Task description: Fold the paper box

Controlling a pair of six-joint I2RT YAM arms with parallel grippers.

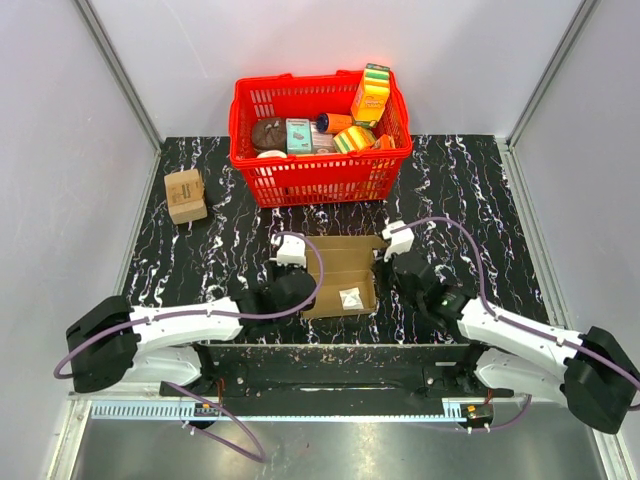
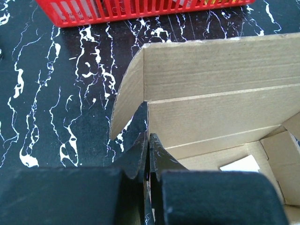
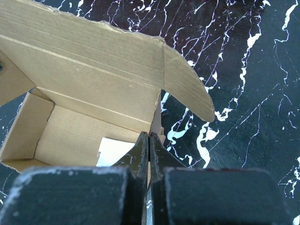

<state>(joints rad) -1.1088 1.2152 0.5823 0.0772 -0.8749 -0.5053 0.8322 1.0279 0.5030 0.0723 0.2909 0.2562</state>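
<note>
Nearest the bases, the left gripper (image 2: 148,140) was closed down to a sliver, and it appeared to pinch the left side wall of the paper box (image 1: 338,262) at its top edge. The right gripper (image 3: 149,140) mirrored it, its jaws all but shut on the right side wall. Between the two, the box sat on the black marbled table (image 1: 470,190), just ahead of the arms and about midway across.

The box was already standing as an open carton. Its floor was down and its side walls were up, and a white paper slip (image 1: 352,297) lay loose on the floor inside. The broad back panel rose at the far side with its crease lines showing, not yet brought over. At each far corner a rounded side flap splayed outward instead of being tucked in. By my reading the shaping was done, and the closing remained: flaps folded in, lid lowered and seated.

Further off to the left, well apart, stood a small tan box (image 1: 186,195). At the far edge was the red basket (image 1: 320,168), filled with colourful packages (image 1: 370,95).
</note>
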